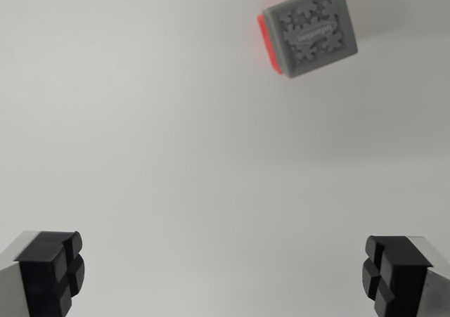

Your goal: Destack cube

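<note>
Grey cube (310,29) with a moulded puzzle-like pattern on its top face, stacked on a red cube (263,41) of which only a sliver shows along its left edge; set at the upper right of the wrist view on a plain white tabletop (176,155), well apart from the gripper (225,275). Black fingertips (53,268) spread wide, holding nothing. Best approach, judging from this: centre above the stack, turn to match its tilted sides, descend only to the grey cube's height, squeeze, then lift straight up.
</note>
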Motion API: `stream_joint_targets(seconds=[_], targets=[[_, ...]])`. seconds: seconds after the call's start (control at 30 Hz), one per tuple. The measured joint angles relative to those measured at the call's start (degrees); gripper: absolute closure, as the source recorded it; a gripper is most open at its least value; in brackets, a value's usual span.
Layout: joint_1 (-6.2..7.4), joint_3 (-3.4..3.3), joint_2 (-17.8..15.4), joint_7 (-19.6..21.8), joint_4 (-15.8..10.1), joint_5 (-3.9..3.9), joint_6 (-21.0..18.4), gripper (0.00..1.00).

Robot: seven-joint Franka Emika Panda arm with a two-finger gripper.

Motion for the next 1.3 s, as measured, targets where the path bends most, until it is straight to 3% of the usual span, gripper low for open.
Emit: stream_joint_targets(seconds=[0.67, 1.3], targets=[[-0.07, -0.11, 0.57, -1.01, 0.01, 0.0, 0.47, 0.0], [-1.65, -0.33, 5.32, -9.04, 0.26, 0.29, 5.65, 0.0]])
